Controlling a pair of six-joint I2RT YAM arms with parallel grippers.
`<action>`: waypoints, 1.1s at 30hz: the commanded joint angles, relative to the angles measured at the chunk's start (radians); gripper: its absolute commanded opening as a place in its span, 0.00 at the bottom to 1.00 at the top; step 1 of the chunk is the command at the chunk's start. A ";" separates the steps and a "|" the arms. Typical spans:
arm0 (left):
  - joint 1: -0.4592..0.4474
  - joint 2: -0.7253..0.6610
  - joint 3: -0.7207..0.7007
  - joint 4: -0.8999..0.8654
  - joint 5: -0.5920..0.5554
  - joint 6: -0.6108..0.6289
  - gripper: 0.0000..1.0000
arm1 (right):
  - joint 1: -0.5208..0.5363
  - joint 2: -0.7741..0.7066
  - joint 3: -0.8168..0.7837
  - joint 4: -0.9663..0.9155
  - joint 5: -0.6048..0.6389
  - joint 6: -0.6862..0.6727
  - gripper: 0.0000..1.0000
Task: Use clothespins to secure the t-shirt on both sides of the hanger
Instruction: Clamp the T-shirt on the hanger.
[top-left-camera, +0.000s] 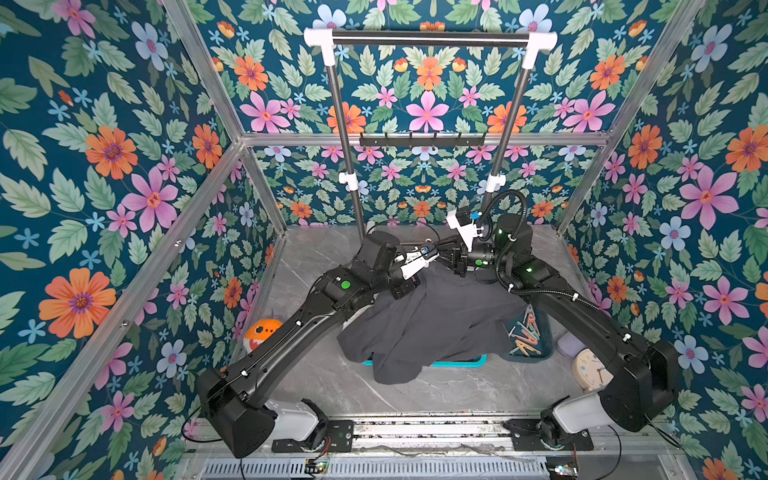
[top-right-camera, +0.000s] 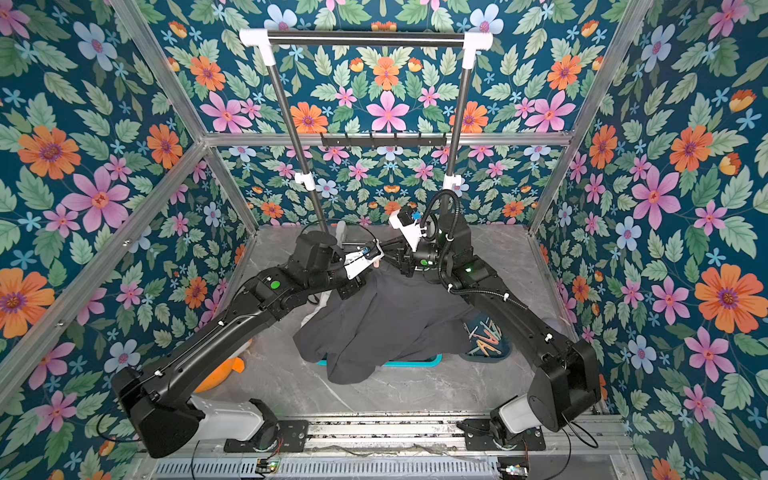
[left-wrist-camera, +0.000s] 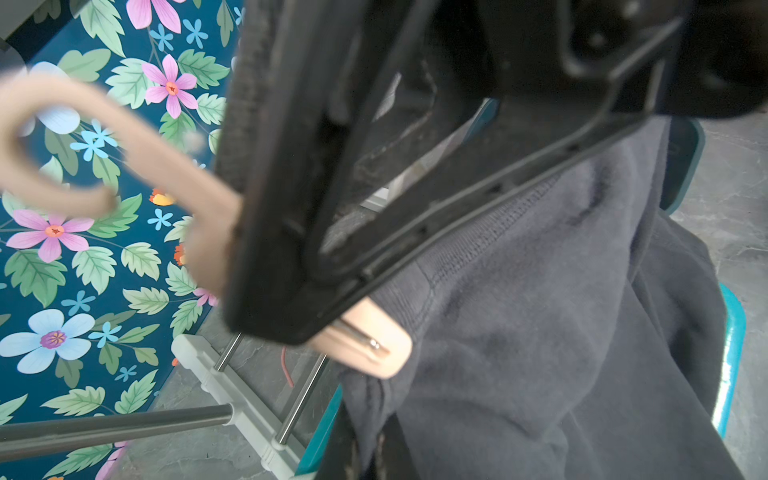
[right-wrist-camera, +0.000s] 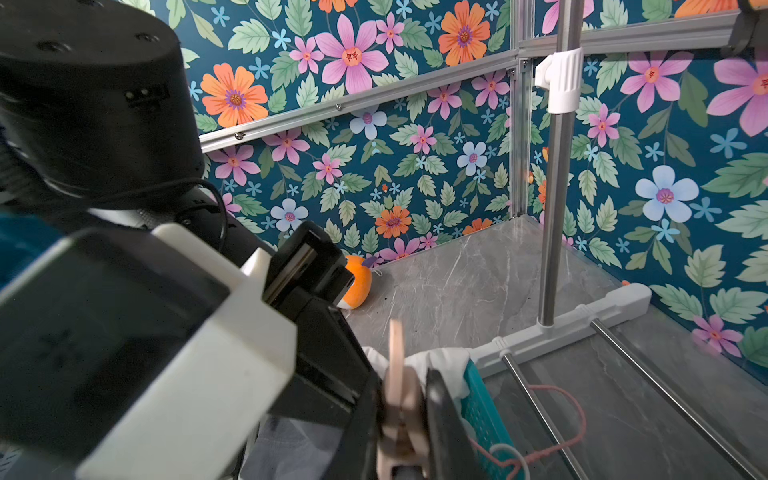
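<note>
A dark grey t-shirt lies draped over a teal basket. My left gripper is shut on a fold of the t-shirt just below the collar. A tan clothespin is at the collar, with its hook sticking out. My right gripper is shut on the clothespin; its black fingers fill the left wrist view. Both grippers meet above the back of the t-shirt in both top views. Several pastel clothespins lie in a dark tray at the right.
A clothes rack stands at the back, its white base and rails on the grey floor. An orange plush toy sits at the left, a clock at the right. A pink hanger's hook shows beside the basket.
</note>
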 joint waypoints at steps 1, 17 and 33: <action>-0.001 -0.015 0.005 0.132 0.017 -0.001 0.00 | 0.002 0.008 0.022 -0.134 -0.037 -0.078 0.00; -0.001 -0.078 -0.072 0.255 -0.025 0.009 0.00 | 0.000 0.058 0.133 -0.399 -0.059 -0.191 0.00; -0.002 -0.133 -0.145 0.354 0.020 0.045 0.00 | 0.000 0.103 0.213 -0.544 -0.104 -0.269 0.00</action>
